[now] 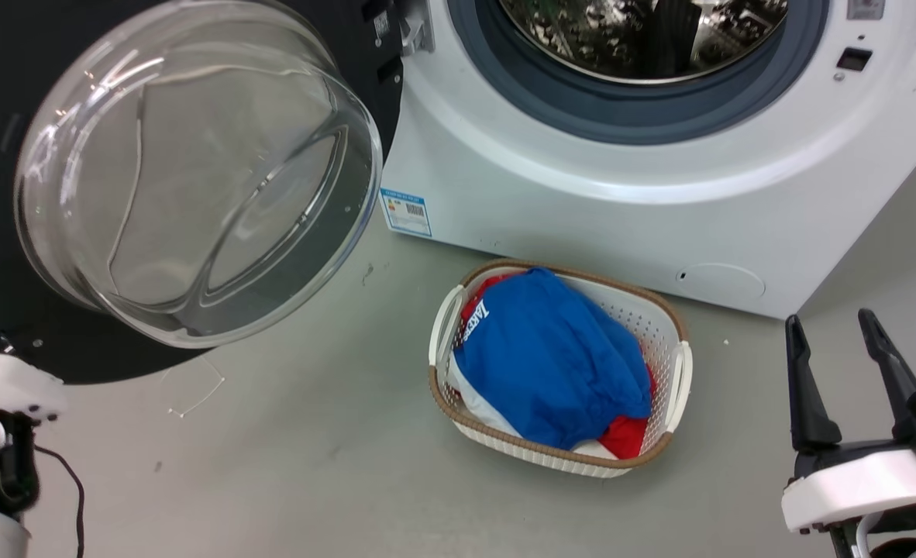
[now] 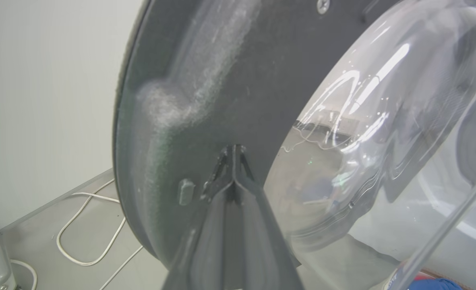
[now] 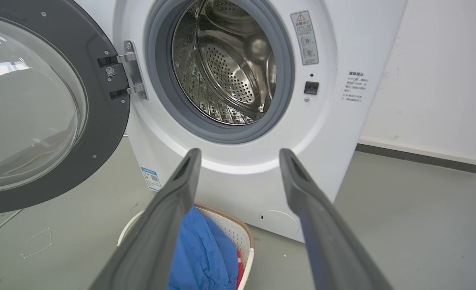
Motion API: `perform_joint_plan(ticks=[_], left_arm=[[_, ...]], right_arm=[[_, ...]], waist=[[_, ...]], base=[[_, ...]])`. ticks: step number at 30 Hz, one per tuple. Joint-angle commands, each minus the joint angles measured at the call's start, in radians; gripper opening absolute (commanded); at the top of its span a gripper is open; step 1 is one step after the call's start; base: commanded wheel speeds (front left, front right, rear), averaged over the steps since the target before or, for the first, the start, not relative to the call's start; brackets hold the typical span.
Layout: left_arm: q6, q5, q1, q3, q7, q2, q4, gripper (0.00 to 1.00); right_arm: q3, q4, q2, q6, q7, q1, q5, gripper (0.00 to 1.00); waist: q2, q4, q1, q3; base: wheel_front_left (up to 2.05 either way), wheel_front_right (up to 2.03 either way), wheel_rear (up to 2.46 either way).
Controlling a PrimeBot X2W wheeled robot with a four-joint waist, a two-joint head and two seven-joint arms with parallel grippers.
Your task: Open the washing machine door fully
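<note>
The washing machine door (image 1: 194, 170), a black disc with a clear domed glass bowl, stands swung out to the left of the white washing machine (image 1: 582, 225). In the right wrist view the door (image 3: 105, 100) hangs on its hinge (image 3: 131, 68) beside the bare steel drum (image 3: 226, 68). My left gripper (image 2: 234, 150) is shut, its tips pressed together against the door's black inner face (image 2: 222, 80) beside the glass. My right gripper (image 1: 828, 318) is open at the lower right, holding nothing. It (image 3: 240, 153) points at the machine's front (image 3: 342, 121).
A white basket (image 1: 681, 380) with blue and red clothes sits on the grey floor before the machine. White cables (image 2: 81, 225) lie on the floor by the wall behind the door. A white wall (image 3: 431, 80) stands right of the machine.
</note>
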Motion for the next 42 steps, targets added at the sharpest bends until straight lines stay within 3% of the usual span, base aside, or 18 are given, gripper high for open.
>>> perform_joint_plan(ticks=[1, 15, 24, 25, 26, 27, 28, 42], left_arm=[[0.011, 0.017, 0.033, 0.003, -0.005, -0.012, -0.024, 0.0], [0.111, 0.127, 0.389, -0.017, -0.006, -0.145, -0.4, 0.0], [0.11, 0.187, 0.485, -0.128, 0.004, -0.226, -0.554, 0.0], [0.107, 0.19, 0.481, -0.14, 0.01, -0.227, -0.553, 0.11], [0.102, 0.189, 0.474, -0.154, 0.016, -0.232, -0.549, 0.38], [0.095, 0.188, 0.463, -0.163, 0.021, -0.235, -0.544, 0.75], [0.087, 0.19, 0.455, -0.176, 0.027, -0.237, -0.538, 1.0], [0.075, 0.212, 0.371, -0.231, 0.03, -0.254, -0.457, 1.0]], right_arm=[[0.002, 0.009, 0.002, 0.0, -0.008, 0.012, 0.01, 1.0], [0.027, 0.083, 0.002, 0.0, -0.034, 0.09, 0.044, 1.0], [0.046, 0.114, 0.002, 0.0, -0.044, 0.094, 0.052, 1.0], [0.048, 0.116, 0.002, 0.0, -0.046, 0.091, 0.051, 1.0], [0.049, 0.118, 0.002, 0.0, -0.049, 0.088, 0.051, 1.0], [0.05, 0.122, 0.002, 0.0, -0.05, 0.086, 0.049, 1.0], [0.051, 0.125, 0.002, 0.0, -0.05, 0.085, 0.048, 1.0], [0.062, 0.158, 0.002, 0.0, -0.076, 0.054, 0.04, 1.0]], waist=[[0.0, -0.004, -0.0001, -0.026], [0.0, -0.033, -0.0001, -0.164], [0.0, -0.098, -0.0001, -0.19], [0.0, -0.108, -0.0001, -0.191], [0.0, -0.119, -0.0001, -0.192], [0.0, -0.13, -0.0001, -0.192], [0.0, -0.141, -0.0001, -0.192], [0.0, -0.322, -0.0001, -0.16]], base=[[0.0, 0.0, 0.0], [0.0, 0.0, 0.0], [0.0, 0.0, 0.0], [0.0, 0.0, 0.0], [0.0, 0.0, 0.0], [0.0, 0.0, 0.0], [0.0, 0.0, 0.0], [0.0, 0.0, 0.0]])
